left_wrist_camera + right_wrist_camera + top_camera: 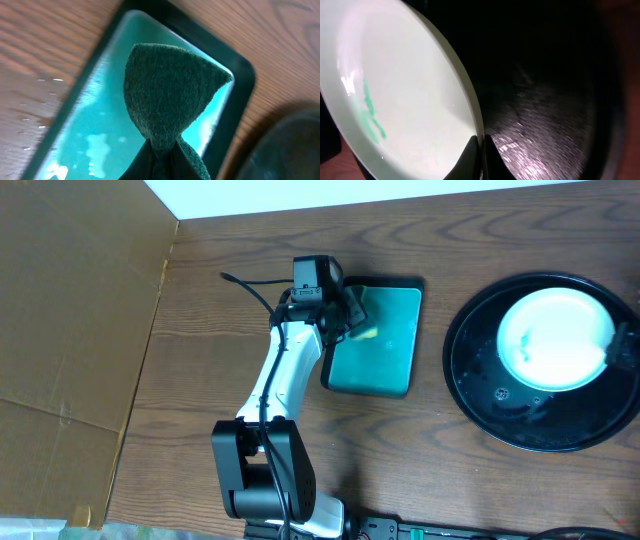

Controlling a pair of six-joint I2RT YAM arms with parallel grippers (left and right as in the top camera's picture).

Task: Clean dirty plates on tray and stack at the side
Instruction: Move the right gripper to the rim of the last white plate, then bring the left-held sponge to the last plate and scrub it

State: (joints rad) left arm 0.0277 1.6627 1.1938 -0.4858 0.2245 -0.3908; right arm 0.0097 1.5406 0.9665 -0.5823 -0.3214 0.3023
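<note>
We see a big brown wooden table (200, 330). Far to the left of the black tray (480, 395) lies flat brown cardboard (70, 310). The black tray is round and shiny, at the right side of the table.

The left arm (285, 370) stands well to the left of the black tray. It reaches over the left edge of a teal tray (385, 350) and hides part of that edge from above. The teal tray sits just beside the black tray, not touching it.

A white plate (555, 335) lies inside the black tray, toward its far side. We cannot tell if more plates are under it.

The left claw (159, 160) is squeezed tight on a dark green scrub pad (170, 95), which hangs over the teal tray and covers part of its far end. The right claw (481, 150) pinches the white plate's rim, over the black tray. A little teal smear (370, 112) is on the plate.
</note>
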